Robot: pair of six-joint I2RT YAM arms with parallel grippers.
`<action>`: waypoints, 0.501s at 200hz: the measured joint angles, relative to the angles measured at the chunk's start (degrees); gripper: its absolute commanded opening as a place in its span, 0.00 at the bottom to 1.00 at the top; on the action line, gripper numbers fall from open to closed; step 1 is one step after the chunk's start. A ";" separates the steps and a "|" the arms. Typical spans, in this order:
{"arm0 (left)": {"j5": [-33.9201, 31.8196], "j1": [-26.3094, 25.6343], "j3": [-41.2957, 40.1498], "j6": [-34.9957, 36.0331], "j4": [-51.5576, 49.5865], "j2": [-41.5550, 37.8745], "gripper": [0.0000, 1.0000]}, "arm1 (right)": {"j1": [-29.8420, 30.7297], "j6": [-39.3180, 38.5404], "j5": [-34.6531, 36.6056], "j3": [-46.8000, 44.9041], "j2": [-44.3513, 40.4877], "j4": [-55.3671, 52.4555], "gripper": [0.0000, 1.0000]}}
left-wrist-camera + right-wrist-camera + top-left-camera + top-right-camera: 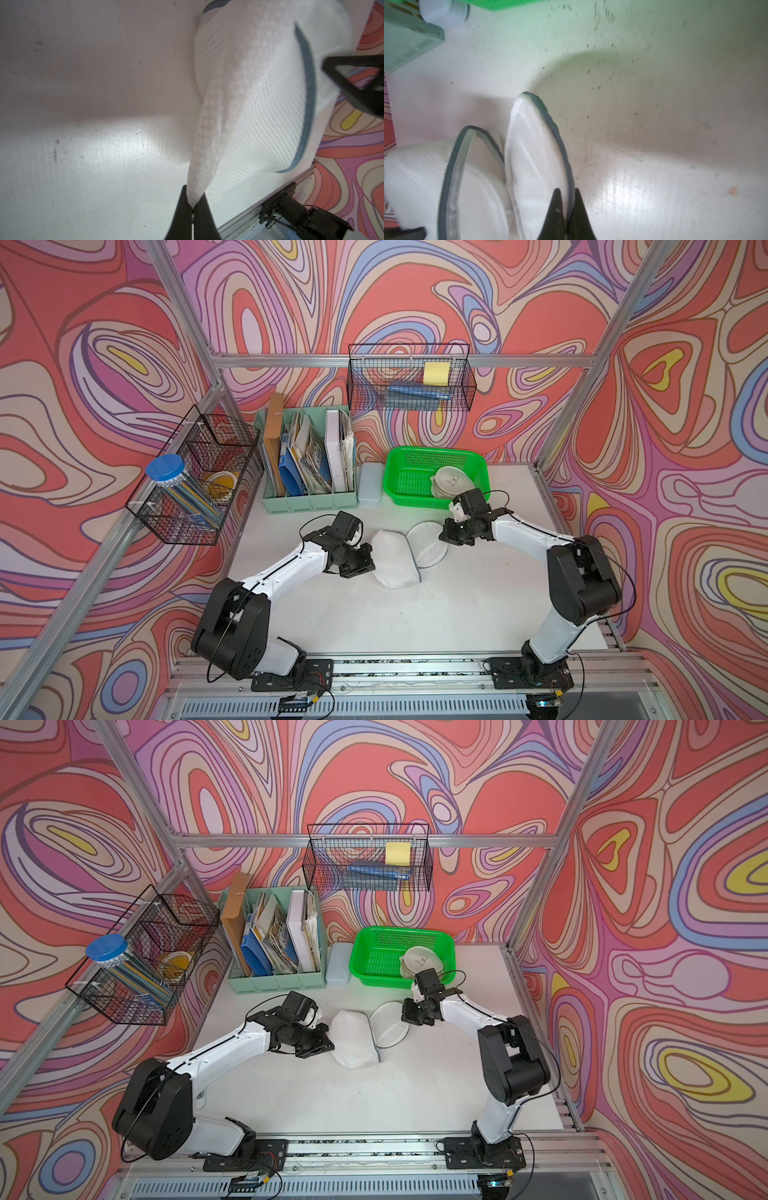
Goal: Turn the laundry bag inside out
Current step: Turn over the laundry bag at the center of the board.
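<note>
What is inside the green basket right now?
The green basket holds a pale rounded item near one corner; otherwise bare mesh floor. The right arm's wrist covers that item's near edge.

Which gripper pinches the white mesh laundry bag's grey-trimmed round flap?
The right gripper, shut on the grey rim of the flap; the left gripper instead pinches the white mesh body of the bag.
</note>
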 measured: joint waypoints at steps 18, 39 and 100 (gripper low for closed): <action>-2.82 0.00 1.46 -0.85 -1.73 3.93 0.00 | 0.37 -1.46 2.95 3.93 -3.91 -3.28 0.00; -4.79 -0.02 3.06 -1.88 -3.08 7.91 0.00 | 2.05 -3.26 6.21 8.90 -7.13 -7.02 0.00; -7.67 -2.64 10.34 -2.64 -5.53 15.15 0.00 | 15.54 -7.78 15.41 20.92 -7.32 -14.25 0.00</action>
